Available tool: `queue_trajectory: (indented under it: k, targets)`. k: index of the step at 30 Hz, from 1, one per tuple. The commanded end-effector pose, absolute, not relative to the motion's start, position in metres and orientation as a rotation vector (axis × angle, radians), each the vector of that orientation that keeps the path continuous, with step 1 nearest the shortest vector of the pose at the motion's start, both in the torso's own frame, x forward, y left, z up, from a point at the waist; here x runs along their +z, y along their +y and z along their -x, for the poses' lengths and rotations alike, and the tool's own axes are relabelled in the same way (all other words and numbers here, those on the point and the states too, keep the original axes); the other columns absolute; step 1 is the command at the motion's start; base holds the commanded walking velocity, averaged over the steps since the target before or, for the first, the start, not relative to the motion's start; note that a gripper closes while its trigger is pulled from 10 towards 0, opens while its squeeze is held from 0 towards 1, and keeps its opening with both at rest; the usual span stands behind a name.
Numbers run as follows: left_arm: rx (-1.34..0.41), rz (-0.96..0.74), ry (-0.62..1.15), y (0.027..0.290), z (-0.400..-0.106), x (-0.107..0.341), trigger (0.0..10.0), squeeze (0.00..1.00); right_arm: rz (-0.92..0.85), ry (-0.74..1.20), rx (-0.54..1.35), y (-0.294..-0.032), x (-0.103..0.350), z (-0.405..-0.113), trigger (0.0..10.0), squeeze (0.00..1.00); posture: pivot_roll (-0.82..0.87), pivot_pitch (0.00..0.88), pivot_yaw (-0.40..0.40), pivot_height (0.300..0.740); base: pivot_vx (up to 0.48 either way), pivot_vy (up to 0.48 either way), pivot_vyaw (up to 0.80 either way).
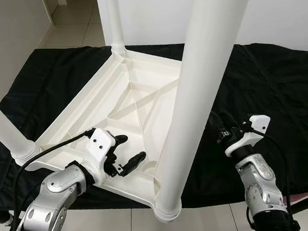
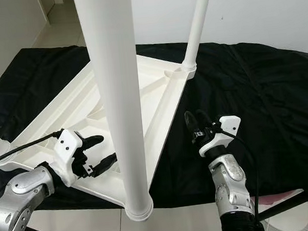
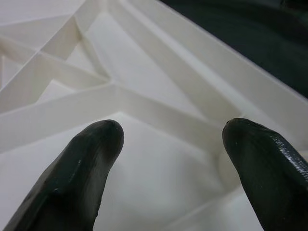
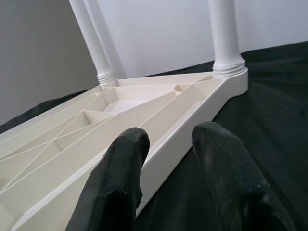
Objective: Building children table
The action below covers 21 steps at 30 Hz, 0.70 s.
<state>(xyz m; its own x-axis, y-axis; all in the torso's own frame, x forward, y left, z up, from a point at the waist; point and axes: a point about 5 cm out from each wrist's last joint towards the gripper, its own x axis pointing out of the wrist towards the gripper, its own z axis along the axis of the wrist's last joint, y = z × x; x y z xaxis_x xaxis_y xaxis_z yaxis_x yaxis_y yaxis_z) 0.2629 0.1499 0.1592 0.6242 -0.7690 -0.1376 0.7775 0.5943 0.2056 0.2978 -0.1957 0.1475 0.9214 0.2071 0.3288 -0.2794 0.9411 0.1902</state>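
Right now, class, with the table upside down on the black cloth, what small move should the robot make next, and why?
Probably draw both open grippers back from the table: the right one's fingers are beside the rim, over the black cloth, while the left gripper hovers open over the ribbed underside. All visible legs stand seated.

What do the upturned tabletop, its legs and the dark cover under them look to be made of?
Tabletop: likely moulded plastic, matte off-white, judging by its ribbed underside.
Legs: apparently the same smooth white plastic, with ringed collars at the sockets.
Cover: black fabric, going by its wrinkles and folds.
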Motion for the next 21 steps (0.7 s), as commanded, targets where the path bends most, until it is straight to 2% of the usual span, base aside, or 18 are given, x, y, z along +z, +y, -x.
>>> queue_trajectory:
  k: [1, 4, 5, 8, 16, 21]
  targets:
    - [-1.219, -0.266, 0.078, 0.144, -0.246, 0.155, 10.0, 0.00, -0.245, -0.308, 0.258, -0.198, 0.149, -0.296, 10.0, 0.00, 0.10, 0.085, -0.050, 0.740, 0.000, 0.000, 0.00]
    - [-1.235, -0.300, 0.101, 0.148, -0.244, 0.152, 10.0, 0.00, -0.243, -0.307, 0.265, -0.199, 0.152, -0.295, 10.0, 0.00, 0.10, 0.083, -0.050, 0.740, 0.000, 0.000, 0.00]
    - [-1.231, -0.402, 0.158, 0.155, -0.244, 0.143, 10.0, 0.00, -0.233, -0.305, 0.268, -0.200, 0.154, -0.296, 10.0, 0.00, 0.10, 0.080, -0.049, 0.740, 0.000, 0.000, 0.00]
    - [-1.215, -0.473, 0.193, 0.159, -0.246, 0.137, 10.0, 0.00, -0.228, -0.304, 0.270, -0.202, 0.156, -0.296, 10.0, 0.00, 0.10, 0.077, -0.048, 0.740, 0.000, 0.000, 0.00]
    - [-1.206, -0.526, 0.197, 0.161, -0.251, 0.135, 10.0, 0.00, -0.215, -0.302, 0.274, -0.203, 0.159, -0.297, 10.0, 0.00, 0.10, 0.066, -0.042, 0.740, 0.000, 0.000, 0.00]
    - [-1.154, -0.621, 0.207, 0.162, -0.263, 0.130, 10.0, 0.00, -0.205, -0.295, 0.273, -0.203, 0.160, -0.296, 10.0, 0.00, 0.09, 0.066, -0.036, 0.740, 0.000, 0.000, 0.00]
